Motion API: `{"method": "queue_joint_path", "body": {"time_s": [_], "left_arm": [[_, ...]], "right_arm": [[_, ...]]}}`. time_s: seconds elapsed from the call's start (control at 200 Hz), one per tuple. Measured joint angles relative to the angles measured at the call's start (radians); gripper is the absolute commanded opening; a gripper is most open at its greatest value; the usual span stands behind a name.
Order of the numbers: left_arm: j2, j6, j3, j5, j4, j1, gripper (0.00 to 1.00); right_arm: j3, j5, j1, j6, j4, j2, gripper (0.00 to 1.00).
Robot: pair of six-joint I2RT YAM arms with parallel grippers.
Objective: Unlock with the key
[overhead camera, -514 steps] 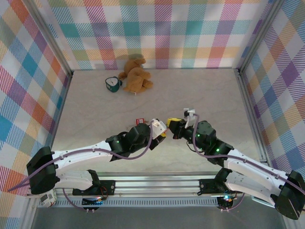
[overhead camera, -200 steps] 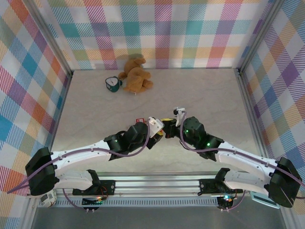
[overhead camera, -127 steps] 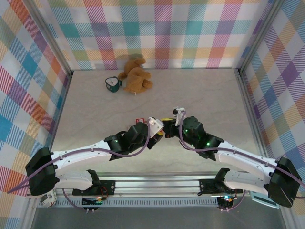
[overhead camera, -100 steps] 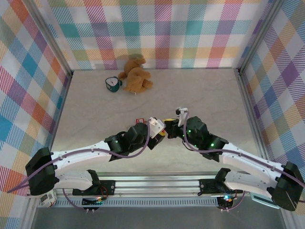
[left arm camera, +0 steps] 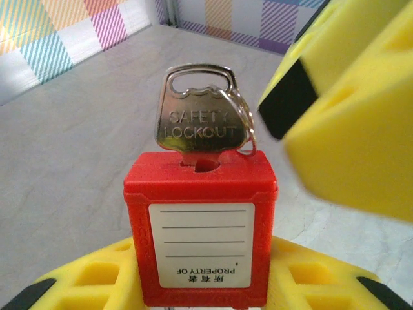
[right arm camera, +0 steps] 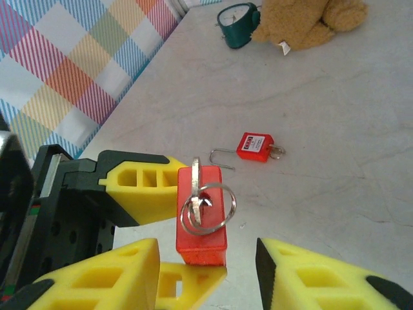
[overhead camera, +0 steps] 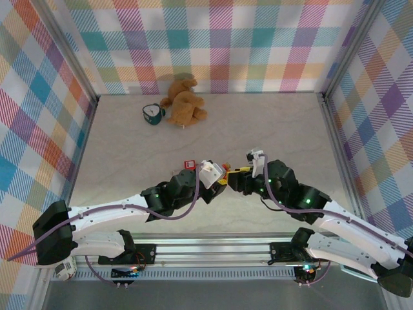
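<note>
A small red square padlock (left arm camera: 200,226) sits low in the middle of the left wrist view. The left gripper (left arm camera: 200,287) has its yellow fingers (left arm camera: 84,281) closed on it, one on each side, and holds it tight. The small pale metal key (left arm camera: 197,123) is stuck in the top of this padlock and stands up straight. It has the words SAFETY LOCKOUT on it. A thin wire ring (left arm camera: 245,123) hangs from the key on its right side. A big yellow finger of the other arm fills the upper right of that view, close to the key but not touching it.

In the right wrist view, the right gripper (right arm camera: 208,258) is open. Its two yellow fingers (right arm camera: 97,284) sit far apart at the bottom of the frame and grip nothing. The held padlock is in the middle, with the key seen from its thin edge and the ring in front.

A second red padlock with a wire loop (right arm camera: 257,146) lies flat on the pale stone-look table (right arm camera: 361,155), right of the middle. A brown teddy bear (right arm camera: 310,19) and a small green clock (right arm camera: 237,19) are at the top.

From above, both grippers meet in the lower middle of the frame.
</note>
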Motion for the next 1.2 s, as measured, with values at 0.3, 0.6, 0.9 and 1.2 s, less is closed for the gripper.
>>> {"method": "queue_joint_path", "body": {"time_s": [0.3, 0.6, 0.9, 1.2], "left_arm": [[0.039, 0.033, 0.041, -0.069, -0.119, 0.000, 0.09], [0.138, 0.305, 0.221, -0.285, -0.260, -0.022, 0.07], [0.223, 0.809, 0.092, -0.593, -0.032, -0.123, 0.06], [0.341, 1.177, -0.074, -0.778, 0.462, -0.211, 0.04]], "right_arm": [[0.010, 0.085, -0.011, -0.006, -0.107, -0.181, 0.53], [-0.016, 0.137, -0.063, -0.023, -0.172, -0.241, 0.54], [-0.074, 0.058, -0.162, -0.036, -0.182, -0.179, 0.50], [-0.082, -0.226, -0.334, -0.037, -0.099, -0.014, 0.38]]}}
